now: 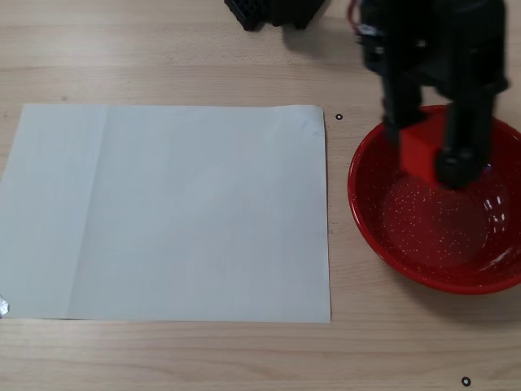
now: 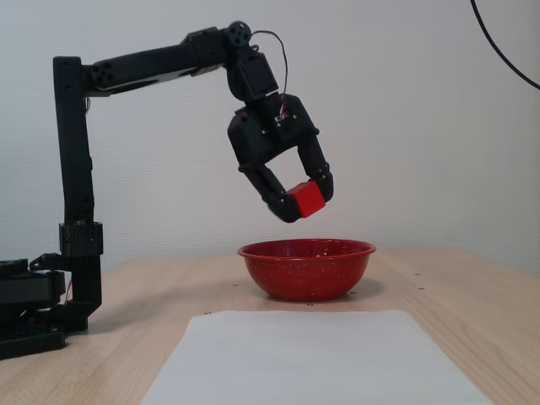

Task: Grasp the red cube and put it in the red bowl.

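Note:
The red cube (image 2: 305, 199) is held between the fingers of my black gripper (image 2: 302, 201), well above the red bowl (image 2: 306, 267). In the fixed view from above, the gripper (image 1: 425, 155) hangs over the bowl's far half and the cube (image 1: 422, 153) shows between the fingers. The red bowl (image 1: 431, 261) stands at the right of the table, glossy with white speckles inside, and nothing lies in it.
A large white paper sheet (image 1: 171, 212) lies flat on the wooden table (image 1: 163, 49) left of the bowl. The arm's black base (image 2: 34, 308) stands at the far end; a black part (image 1: 260, 12) shows at the top edge. Small black ring marks (image 1: 339, 116) dot the table.

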